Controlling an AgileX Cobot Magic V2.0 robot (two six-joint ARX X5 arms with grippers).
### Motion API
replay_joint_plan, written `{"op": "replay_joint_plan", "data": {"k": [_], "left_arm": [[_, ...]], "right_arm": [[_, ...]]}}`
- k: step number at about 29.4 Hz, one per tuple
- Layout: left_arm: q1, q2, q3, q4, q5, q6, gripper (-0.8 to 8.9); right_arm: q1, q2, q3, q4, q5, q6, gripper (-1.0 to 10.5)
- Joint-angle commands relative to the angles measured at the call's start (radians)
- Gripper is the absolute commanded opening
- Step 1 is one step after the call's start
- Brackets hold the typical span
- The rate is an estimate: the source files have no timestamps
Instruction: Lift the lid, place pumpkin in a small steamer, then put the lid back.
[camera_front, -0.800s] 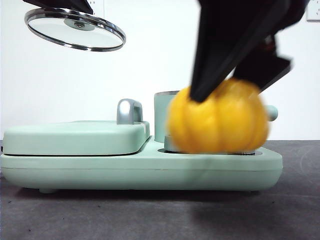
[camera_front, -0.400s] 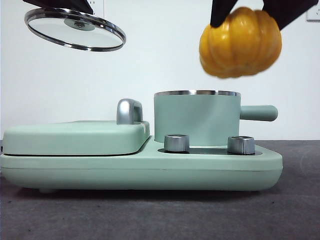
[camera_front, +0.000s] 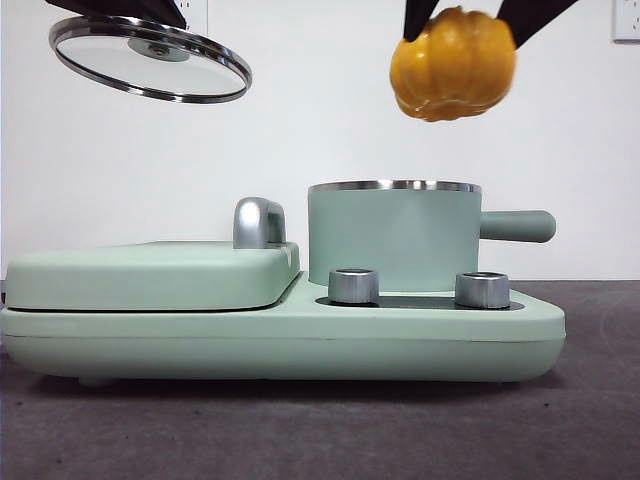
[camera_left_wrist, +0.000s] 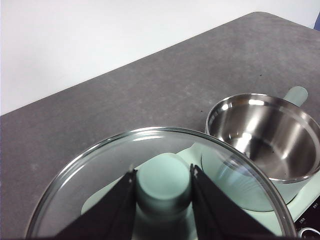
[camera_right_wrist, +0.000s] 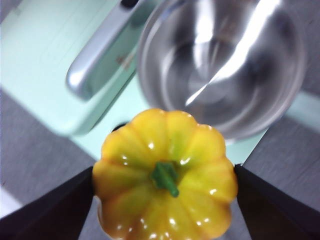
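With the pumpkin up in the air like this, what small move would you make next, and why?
Probably move the right gripper over the pot before lowering it: its pumpkin hangs higher than the open, empty small steamer but not yet over its mouth, while the left gripper holds the lid aside.

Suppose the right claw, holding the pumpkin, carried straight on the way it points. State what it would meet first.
Probably the small steamer: the right claw points down, the pumpkin just off its open mouth. Depth is unclear, so the steel rim might catch first.
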Motion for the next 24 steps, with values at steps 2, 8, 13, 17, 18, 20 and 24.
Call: {"op": "replay_joint_plan", "data": {"k": [2, 8, 13, 17, 18, 20, 24], "left_arm": [[-0.003, -0.006, 0.015, 0.029, 0.001, 0.002, 0.10], [-0.003, -0.006, 0.015, 0.028, 0.001, 0.002, 0.10], [-0.003, -0.006, 0.015, 0.028, 0.001, 0.002, 0.10], [-0.003, -0.006, 0.015, 0.028, 0.001, 0.002, 0.10], [-0.003, -0.006, 0.015, 0.028, 0.001, 0.002, 0.10], [-0.003, -0.006, 0.015, 0.028, 0.001, 0.002, 0.10], [-0.003, -0.006, 0.015, 0.029, 0.001, 0.002, 0.10]], "right_arm": [[-0.014, 0.102, 0.108, 0.010, 0.002, -0.051, 3.6], [-0.024, 0.230, 0.204, 0.053, 0.038, -0.098, 3.6], [-0.023, 0.293, 0.209, 0.136, 0.079, -0.113, 3.6], [-0.024, 0.324, 0.209, 0.187, 0.079, -0.113, 3.6], [-0.024, 0.331, 0.209, 0.192, 0.078, -0.113, 3.6], [-0.024, 0.346, 0.209, 0.189, 0.077, -0.112, 3.6], [-0.024, 0.411, 0.208, 0.163, 0.078, -0.113, 3.6]]}}
